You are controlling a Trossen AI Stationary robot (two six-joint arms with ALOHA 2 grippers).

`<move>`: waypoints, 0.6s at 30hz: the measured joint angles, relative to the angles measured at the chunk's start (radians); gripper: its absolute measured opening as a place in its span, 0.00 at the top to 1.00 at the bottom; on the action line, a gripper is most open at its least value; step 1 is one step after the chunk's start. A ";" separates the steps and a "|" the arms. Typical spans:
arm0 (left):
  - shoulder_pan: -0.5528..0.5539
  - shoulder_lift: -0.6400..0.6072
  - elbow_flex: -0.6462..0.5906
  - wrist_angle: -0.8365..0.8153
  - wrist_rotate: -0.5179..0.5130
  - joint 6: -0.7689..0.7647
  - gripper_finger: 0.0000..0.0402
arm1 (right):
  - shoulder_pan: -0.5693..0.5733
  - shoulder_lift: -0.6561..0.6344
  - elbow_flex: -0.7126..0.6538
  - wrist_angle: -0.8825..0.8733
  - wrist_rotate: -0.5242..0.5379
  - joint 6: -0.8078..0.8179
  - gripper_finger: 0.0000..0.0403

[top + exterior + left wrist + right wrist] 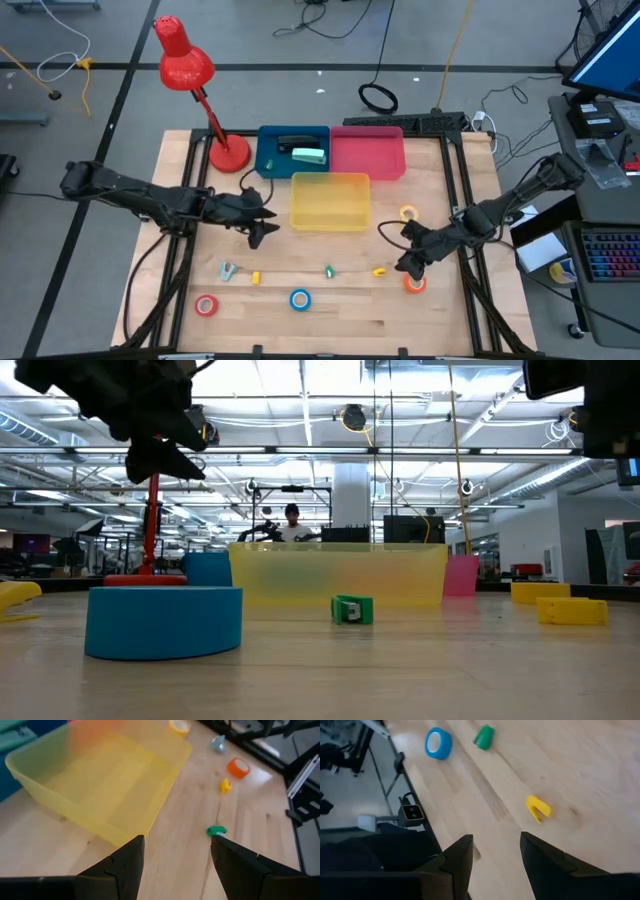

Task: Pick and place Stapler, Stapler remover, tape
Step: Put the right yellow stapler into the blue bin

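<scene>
Partway through, judging by layout: blue bin [268,150] already holds a dark stapler [295,142] and a pale green stapler [309,156]; yellow bin [329,201] and pink bin [368,152] look empty. Still loose on the surface [330,305]: 4 tape rolls — red tape [206,305], blue tape [300,298], orange tape [414,284], yellow tape [408,213] — plus small staple-remover-looking pieces: grey remover [227,269], yellow remover [255,277], green remover [329,270], second yellow remover [379,270]. So staplers look done; removers and tape are left, as far as can be judged. Left gripper [262,232] is stretched across from the left edge, low-angled, hanging just off the yellow bin's left front corner; fingers [122,865] spread apart, nothing between them, green remover visible past them in the left wrist view. Right gripper [408,266] reaches in from the right, tilted down toward the surface, sitting between the second yellow remover and the orange tape, right next to the orange roll; its fingers [457,860] are parted with a clear gap and empty, not yet around anything. Likely next pick is 1 of those 2 nearby items — can't tell which. Red desk lamp [190,75] stands at the back left, clear of both arms.
</scene>
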 joint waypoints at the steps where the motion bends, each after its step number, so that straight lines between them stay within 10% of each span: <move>1: -0.008 -0.008 0.000 0.003 -0.015 0.000 0.43 | -0.003 0.011 0.000 0.016 -0.001 -0.022 0.61; 18: -0.125 -0.095 -0.035 0.003 -0.111 -0.030 0.43 | -0.014 0.156 0.093 0.143 0.002 -0.242 0.61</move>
